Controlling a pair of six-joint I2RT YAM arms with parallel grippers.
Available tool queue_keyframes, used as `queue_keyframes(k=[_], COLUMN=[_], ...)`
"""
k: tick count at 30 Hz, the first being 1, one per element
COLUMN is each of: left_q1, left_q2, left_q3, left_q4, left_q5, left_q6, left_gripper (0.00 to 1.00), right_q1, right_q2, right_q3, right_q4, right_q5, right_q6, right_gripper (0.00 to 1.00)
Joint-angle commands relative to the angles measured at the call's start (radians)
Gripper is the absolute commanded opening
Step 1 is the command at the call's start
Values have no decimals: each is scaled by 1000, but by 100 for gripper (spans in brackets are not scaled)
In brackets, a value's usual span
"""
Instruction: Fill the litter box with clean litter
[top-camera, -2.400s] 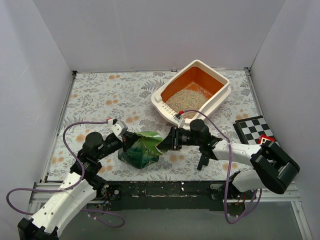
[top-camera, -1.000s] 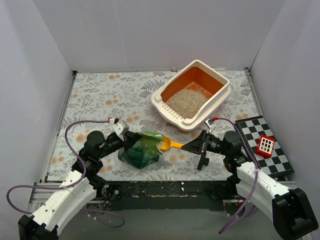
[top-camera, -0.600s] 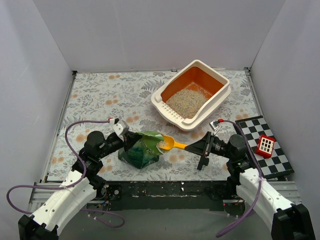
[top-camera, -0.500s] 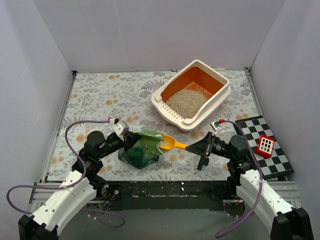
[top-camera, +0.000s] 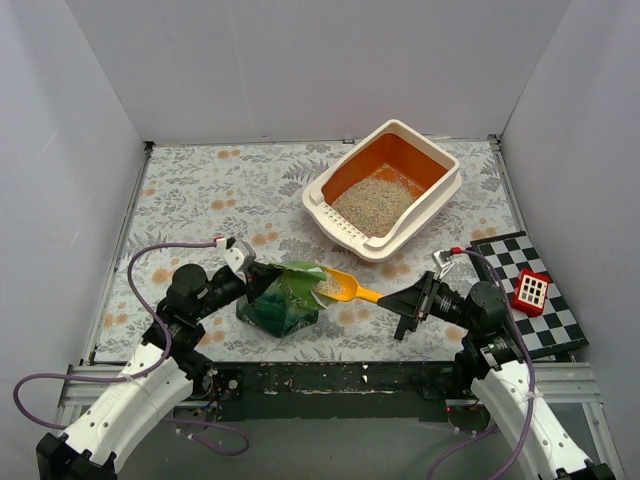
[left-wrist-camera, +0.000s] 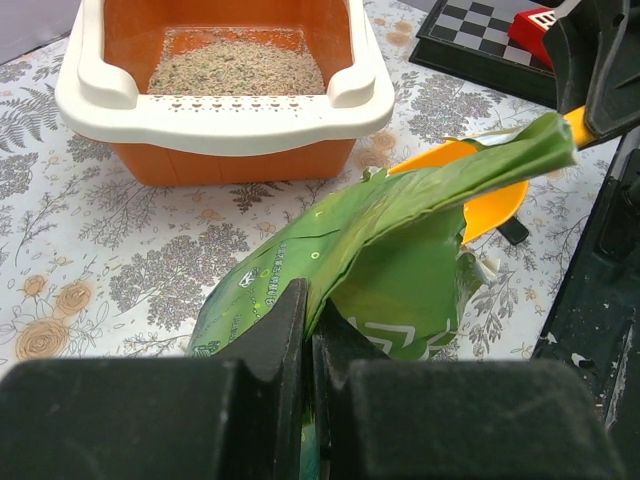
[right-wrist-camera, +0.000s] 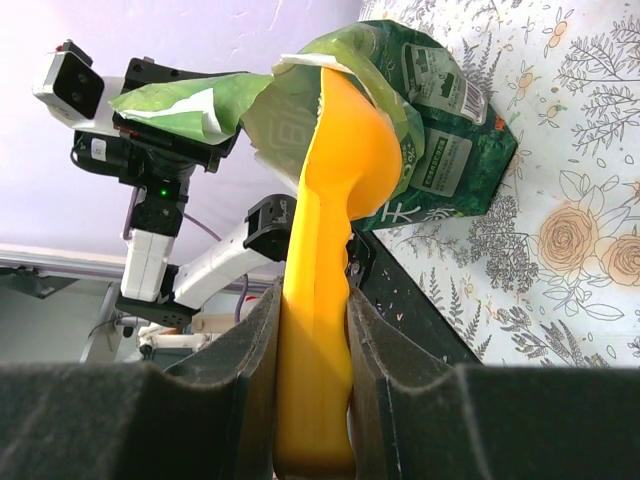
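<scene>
The litter box (top-camera: 441, 163) sits on the far right of the table, well apart from both arms. Clean litter (top-camera: 374, 201) covers part of its orange floor, mostly towards the near-left end. Its long axis runs from near-left to far-right, and the short slotted edge faces near-left, towards the green bag (top-camera: 283, 301). The left gripper (left-wrist-camera: 305, 300) is pinched closed on the bag's upper flap and holds the mouth open towards the right. The right gripper (right-wrist-camera: 312, 300) is clamped on the handle of a yellow scoop (top-camera: 341, 287), one finger on each side. The scoop's long axis lies near-right to far-left, with its bowl just at the bag mouth and grey granules visible in it from above. The step in hand is judged to be drawing a loaded scoop out of the bag for carriage to the box. To do it well, the bowl should stay level and the lift should clear the bag's lip before any sideways travel. The left grip should hold firm so the flap does not fall across the bowl. The approach is best made over the slotted edge, along the box's length. Tipping should begin only once the bowl is fully above the orange interior, preferably over bare floor. Spillage on the table between bag and box is the main risk.
</scene>
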Motion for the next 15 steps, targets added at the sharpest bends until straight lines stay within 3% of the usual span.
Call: queue_keyframes(k=[1, 15], left_q1=[-6, -6], left_q2=[-21, -30], left_q3=[-13, -8], left_q4=[-12, -27], left_q5=[-34, -146], left_q6=[-12, -24], left_gripper=[0, 0], right_q1=[-9, -9], right_q2=[-98, -275], right_q3=[24, 108], right_q4=[-122, -337], right_q5=[71, 131], right_q6=[6, 38], right_gripper=[1, 1])
